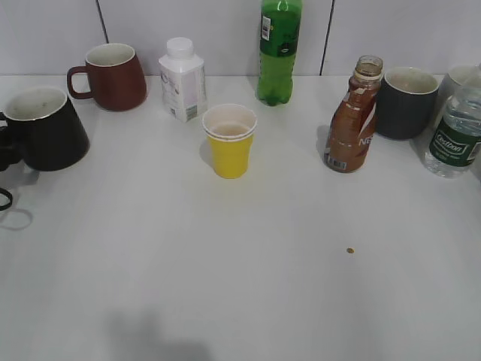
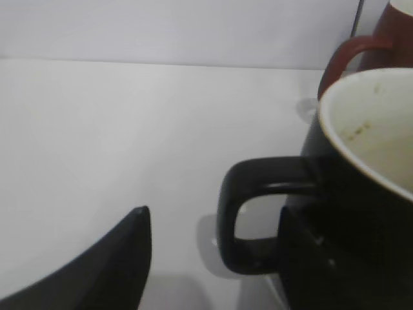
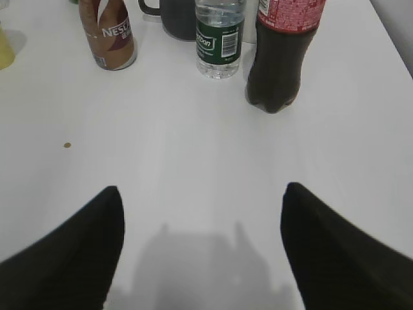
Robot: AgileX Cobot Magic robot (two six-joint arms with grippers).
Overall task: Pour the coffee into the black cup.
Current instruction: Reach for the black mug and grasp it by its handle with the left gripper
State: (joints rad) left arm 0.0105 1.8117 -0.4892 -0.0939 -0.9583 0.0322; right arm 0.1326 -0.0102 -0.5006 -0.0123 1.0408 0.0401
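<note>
Left end effector [image 2: 213,258] straddles black cup [image 2: 361,194] handle.

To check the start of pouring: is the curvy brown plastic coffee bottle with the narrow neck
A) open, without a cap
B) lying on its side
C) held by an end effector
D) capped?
A: the curvy brown plastic coffee bottle stands upright with an open, uncapped mouth, nothing gripping it.

The lower half of the exterior frame is bare table [image 1: 240,301]. Across the upper part, the yellow cup [image 1: 230,141] stands alone at centre, with wide gaps to the black cup [image 1: 45,129] at far left and the coffee [image 1: 353,116] at right, where a grey mug [image 1: 406,102] and water bottle [image 1: 456,128] crowd close.
</note>
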